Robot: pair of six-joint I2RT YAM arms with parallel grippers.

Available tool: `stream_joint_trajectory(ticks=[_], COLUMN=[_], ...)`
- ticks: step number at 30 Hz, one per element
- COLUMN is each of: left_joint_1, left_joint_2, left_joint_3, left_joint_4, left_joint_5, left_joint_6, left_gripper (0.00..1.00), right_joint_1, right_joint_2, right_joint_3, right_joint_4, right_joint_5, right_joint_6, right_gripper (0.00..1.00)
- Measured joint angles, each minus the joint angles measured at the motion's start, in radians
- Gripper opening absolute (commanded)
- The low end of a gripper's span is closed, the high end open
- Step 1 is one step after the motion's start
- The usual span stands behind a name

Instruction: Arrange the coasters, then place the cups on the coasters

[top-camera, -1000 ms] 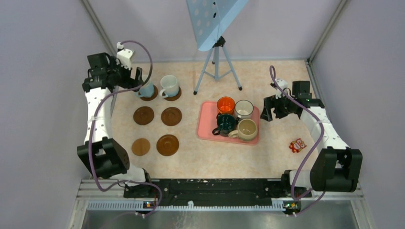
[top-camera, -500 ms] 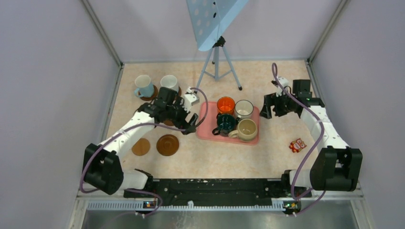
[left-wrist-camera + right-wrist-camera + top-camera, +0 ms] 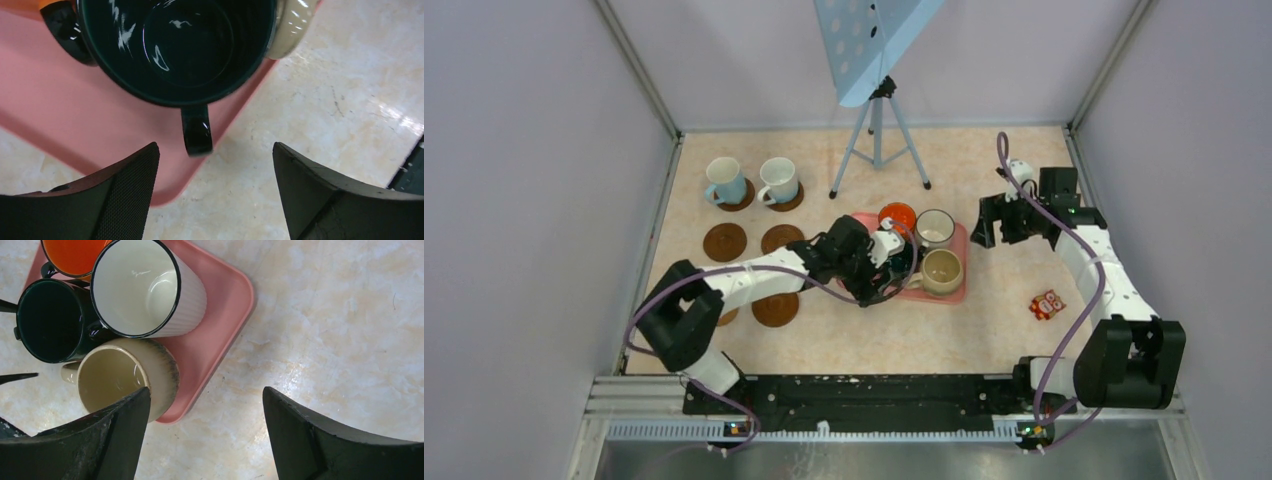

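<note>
Left gripper [image 3: 214, 167]: fingers [image 3: 125, 195] wide apart, nothing clamped. Just ahead, in the gap and touching neither finger: handle of glossy dark green-black ceramic mug [image 3: 175, 45], upright near the edge of flat pink rectangular plastic tray [image 3: 75, 130]. Ahead-right, close against that mug: beige glazed mug [image 3: 292, 25]. Contact between the two: cannot tell.

Top view, same gripper [image 3: 882, 272] low over the tray's near-left part. Further ahead on the tray: bright orange mug [image 3: 896, 215] and ribbed white mug with dark rim [image 3: 934, 228], side by side.

Back along the left arm, well apart from the gripper: four bare round flat brown coasters [image 3: 725, 241], three of them partly under the arm. Farthest from it, at the far left: two handled mugs [image 3: 724, 182], one pale blue and one white, each upright on its own brown coaster.

Right gripper [image 3: 205, 405]: fingers [image 3: 115, 435] spread, empty, over bare marbled beige tabletop [image 3: 325, 340], just off the tray's corner. Ahead-left, nearest: beige mug by the left finger. Beyond: white dark-rimmed mug, then green-black and orange ones. All four upright on the tray.
</note>
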Motion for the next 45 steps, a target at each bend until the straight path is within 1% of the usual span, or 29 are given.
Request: stream_joint_trajectory(ticks=[2, 4, 6, 8, 11, 17, 19, 21, 23, 24, 28, 35, 41, 45], left_joint_1=[-0.015, -0.018, -0.018, -0.017, -0.016, -0.017, -0.017, -0.016, -0.005, 0.000, 0.071, 0.266, 0.420, 0.528], left_joint_2=[0.056, 0.134, 0.186, 0.205, 0.211, 0.213, 0.209, 0.199, 0.182, 0.174, 0.106, -0.091, -0.261, -0.310], left_joint_3=[0.025, 0.083, 0.122, 0.132, 0.132, 0.123, 0.112, 0.097, 0.089, 0.087, 0.047, -0.013, -0.016, -0.016], left_joint_4=[0.000, -0.011, -0.008, 0.001, 0.007, 0.048, 0.058, 0.058, 0.040, 0.029, -0.027, -0.122, -0.148, -0.172], left_joint_5=[-0.035, -0.082, -0.118, -0.138, -0.146, -0.162, -0.164, -0.167, -0.140, -0.135, -0.061, 0.063, 0.106, 0.147], left_joint_6=[-0.006, -0.014, -0.019, -0.023, -0.030, -0.022, -0.015, -0.012, -0.009, -0.007, -0.003, 0.037, 0.072, 0.104], left_gripper=[0.81, 0.78, 0.72, 0.65, 0.52, 0.38, 0.29, 0.17, 0.03, 0.00, 0.00, 0.00, 0.00, 0.00], right_joint_1=[0.000, 0.000, 0.000, 0.000, 0.000, 0.000, 0.000, 0.000, 0.000, 0.000, 0.000, 0.000, 0.000, 0.000], right_joint_2=[-0.003, -0.003, -0.005, -0.007, -0.009, -0.009, -0.009, -0.011, -0.017, -0.018, -0.022, -0.022, -0.022, -0.021], right_joint_3=[-0.002, -0.002, -0.002, -0.004, -0.010, -0.010, -0.010, -0.013, -0.020, -0.022, -0.022, -0.022, -0.022, -0.022], right_joint_4=[0.000, 0.001, 0.002, 0.003, 0.005, 0.010, 0.009, 0.011, 0.012, 0.013, 0.014, 0.015, 0.016, 0.017], right_joint_5=[0.005, 0.013, 0.019, 0.021, 0.023, 0.028, 0.029, 0.029, 0.029, 0.029, 0.029, 0.028, 0.020, 0.009], right_joint_6=[0.003, 0.004, 0.005, 0.005, 0.005, 0.005, 0.005, 0.005, 0.004, 0.004, 0.004, 0.003, 0.003, 0.004], right_gripper=[0.81, 0.81, 0.81, 0.81, 0.81, 0.81, 0.81, 0.81, 0.81, 0.81, 0.81, 0.81, 0.81, 0.80])
